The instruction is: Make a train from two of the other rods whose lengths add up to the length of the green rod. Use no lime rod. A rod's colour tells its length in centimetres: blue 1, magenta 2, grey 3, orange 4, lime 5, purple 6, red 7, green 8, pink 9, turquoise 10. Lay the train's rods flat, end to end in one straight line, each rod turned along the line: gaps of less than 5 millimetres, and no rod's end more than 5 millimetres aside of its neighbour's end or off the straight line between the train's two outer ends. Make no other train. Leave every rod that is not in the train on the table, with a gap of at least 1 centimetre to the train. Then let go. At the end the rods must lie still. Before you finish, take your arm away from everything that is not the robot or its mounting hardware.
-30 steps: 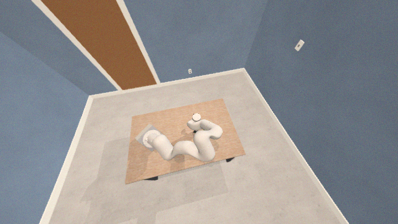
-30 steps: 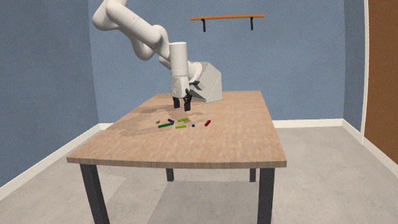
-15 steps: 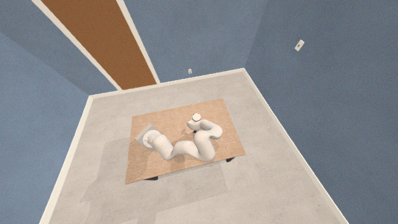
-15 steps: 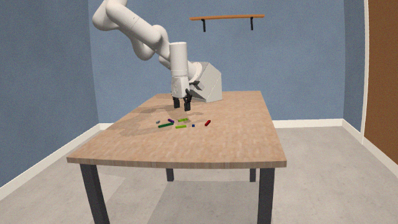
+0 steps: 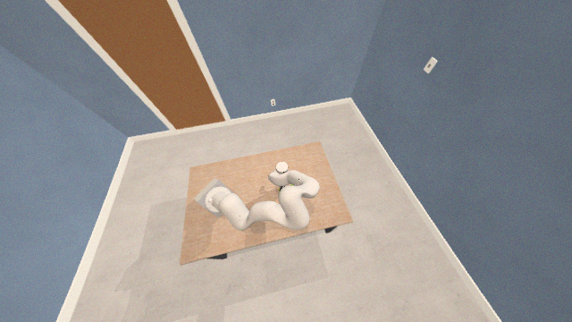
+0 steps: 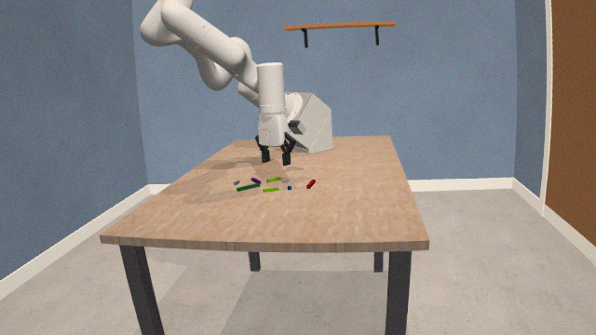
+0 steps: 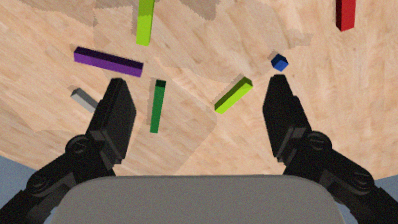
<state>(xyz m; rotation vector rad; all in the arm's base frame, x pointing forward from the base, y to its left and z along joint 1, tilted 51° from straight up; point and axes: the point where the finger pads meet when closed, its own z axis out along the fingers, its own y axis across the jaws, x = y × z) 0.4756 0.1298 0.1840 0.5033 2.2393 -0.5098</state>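
- Pincer point(image 6: 275, 157) hangs above the bench point(image 6: 326, 223) with its jaws spread wide and nothing between them — released, its black fingers well apart in the wrist view.
- From the exterior view it sits over the far part of the rod cluster, clear of the wood, at the end of the white arm point(image 6: 209, 46).
- Green rod point(image 7: 158, 106) lies flat below the pincer, just inside one finger in the wrist view; in the exterior view it is the dark green piece point(image 6: 248, 187) toward the near left of the group.
- Purple rod point(image 7: 108, 61) lies beyond the green one in the wrist view, turned crosswise to it and apart from it; from the exterior it is a short violet piece point(image 6: 256, 180) just behind the green rod.
- Grey rod point(image 7: 83, 100) peeks out beside one finger, partly hidden; in the exterior view it is the leftmost piece point(image 6: 237, 182).
- Two lime rods: one point(image 7: 233, 94) tilted between the fingers in the wrist view, the other point(image 7: 145, 22) farther out, cut off by the frame edge.
- Blue rod point(image 7: 279, 62) — a small cube — lies just beyond the tip of the other finger.
- Red rod point(image 6: 310, 183) lies at the right end of the group, apart from the rest.
- All rods lie flat and separate; no two are joined end to end.
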